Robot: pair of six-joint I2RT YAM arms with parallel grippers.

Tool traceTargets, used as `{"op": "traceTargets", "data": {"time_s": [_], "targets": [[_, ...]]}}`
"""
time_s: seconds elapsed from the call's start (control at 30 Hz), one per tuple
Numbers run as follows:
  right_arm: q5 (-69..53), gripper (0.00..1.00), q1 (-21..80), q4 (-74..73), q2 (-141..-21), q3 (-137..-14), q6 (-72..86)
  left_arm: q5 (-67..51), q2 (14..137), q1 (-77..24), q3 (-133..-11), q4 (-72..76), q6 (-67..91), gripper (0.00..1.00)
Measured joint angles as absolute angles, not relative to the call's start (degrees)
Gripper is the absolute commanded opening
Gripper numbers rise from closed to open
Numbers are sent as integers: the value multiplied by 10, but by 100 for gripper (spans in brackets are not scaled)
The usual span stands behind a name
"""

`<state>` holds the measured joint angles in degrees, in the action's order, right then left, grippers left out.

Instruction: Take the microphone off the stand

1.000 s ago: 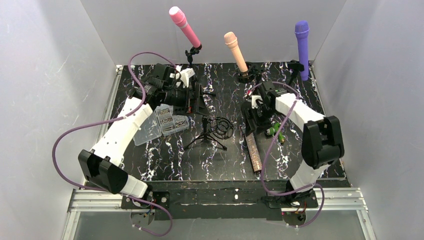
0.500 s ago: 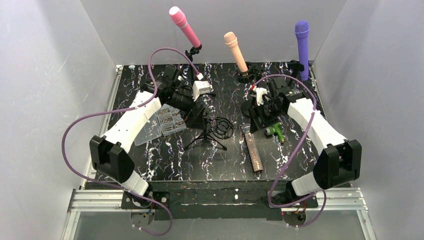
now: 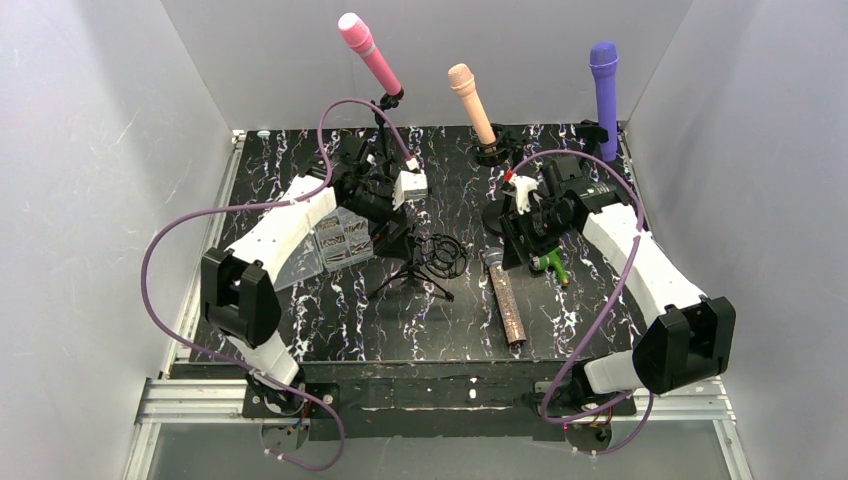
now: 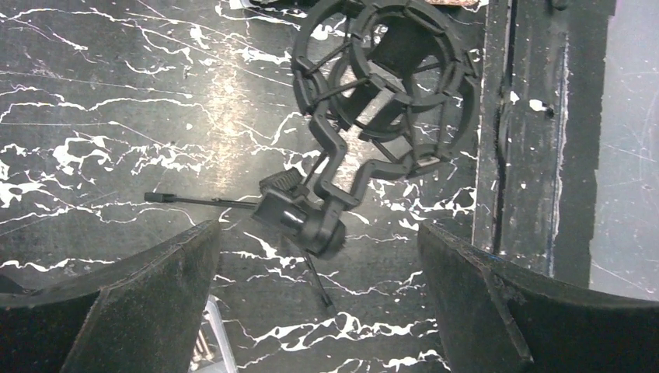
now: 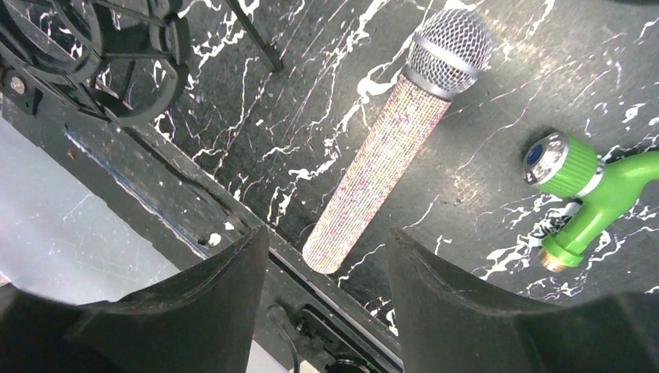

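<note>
A glittery microphone (image 3: 505, 300) (image 5: 381, 167) with a silver mesh head lies flat on the black marbled table, beside the stand. The black tripod stand (image 3: 430, 262) (image 4: 381, 85) has an empty round shock-mount cage (image 5: 116, 54). My left gripper (image 3: 390, 232) (image 4: 319, 241) hovers open just left of the stand; the mount's pivot joint shows between its wide-spread fingers. My right gripper (image 3: 522, 240) (image 5: 328, 241) hangs open above the microphone's head end, and nothing is between its fingers.
Pink (image 3: 368, 52), peach (image 3: 470, 100) and purple (image 3: 604, 95) microphones stand in holders along the back edge. A clear plastic box of small parts (image 3: 335, 240) lies under the left arm. A green nozzle-like part (image 3: 550, 265) (image 5: 583, 190) lies right of the microphone.
The left arm has swung right and brought its gripper closer to the stand. The right arm's elbow has swung out to the right, while its gripper stays near the microphone's head.
</note>
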<state>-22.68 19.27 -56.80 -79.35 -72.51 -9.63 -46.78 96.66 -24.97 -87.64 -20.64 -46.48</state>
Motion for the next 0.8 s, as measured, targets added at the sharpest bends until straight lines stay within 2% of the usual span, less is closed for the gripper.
{"op": "traceTargets", "data": {"time_s": [0.27, 0.4, 0.43, 0.47, 0.73, 0.8], "targets": [[-229, 63, 193, -568, -792, -704, -96, -470, 998, -253, -876, -181, -463, 86], [-231, 62, 193, -565, -791, -704, -96, -470, 1001, -257, -874, -178, -456, 73], [-231, 62, 193, -564, -791, -703, -96, -470, 1001, -258, -874, -178, -453, 68], [-232, 62, 193, -564, -790, -703, -96, -470, 1001, -260, -872, -176, -449, 59], [-238, 61, 193, -555, -785, -684, -96, -468, 1001, -262, -867, -158, -411, 2], [-237, 61, 193, -554, -781, -684, -96, -467, 1001, -262, -867, -154, -397, 0]]}}
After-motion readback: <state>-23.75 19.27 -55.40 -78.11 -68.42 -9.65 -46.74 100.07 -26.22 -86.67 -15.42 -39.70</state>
